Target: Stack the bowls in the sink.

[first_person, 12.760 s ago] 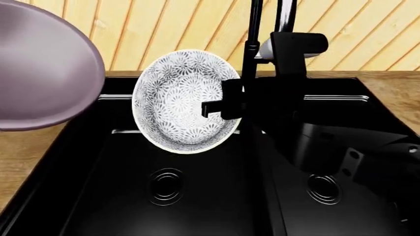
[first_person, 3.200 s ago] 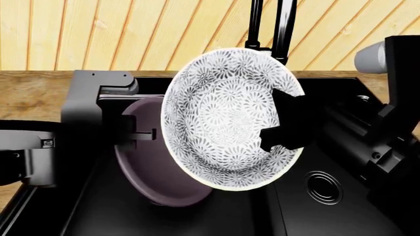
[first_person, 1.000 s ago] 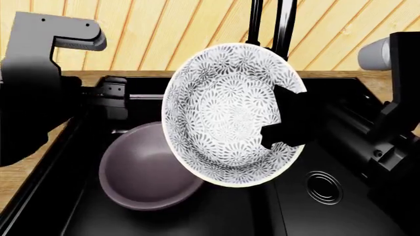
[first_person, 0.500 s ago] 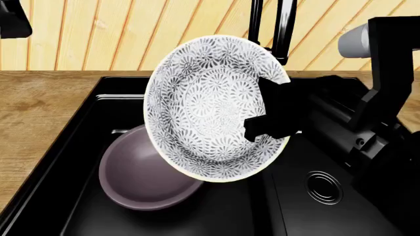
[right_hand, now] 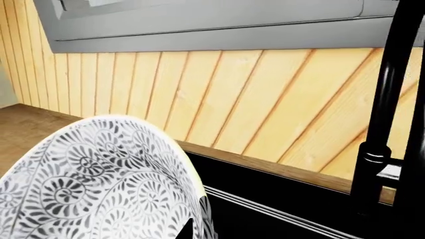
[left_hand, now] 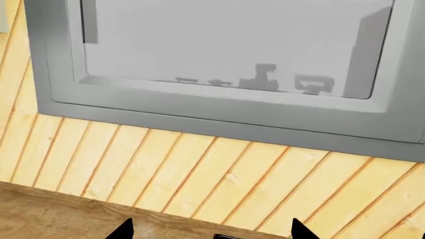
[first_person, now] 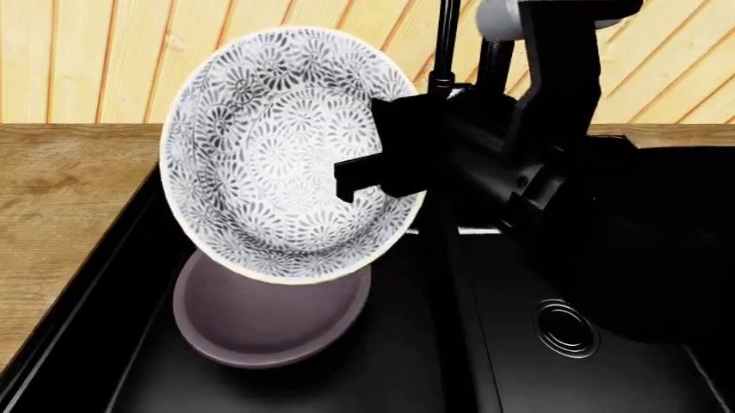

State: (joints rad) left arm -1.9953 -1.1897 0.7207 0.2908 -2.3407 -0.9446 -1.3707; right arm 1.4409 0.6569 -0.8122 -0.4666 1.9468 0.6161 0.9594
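Head view: right gripper (first_person: 385, 176) clamped on the rim of the white grey-floral bowl (first_person: 275, 155), held on edge above the matte mauve bowl (first_person: 270, 318) resting in the glossy black sink's (first_person: 460, 379) left basin. Likely rigid, slick, breakable; rim grip suits. Left gripper's (left_hand: 211, 230) opening unclear.

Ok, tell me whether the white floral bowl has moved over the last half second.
Yes. The white floral bowl, held by the right gripper, has shifted left, away from the faucet, and now hangs over the purple bowl in the sink.
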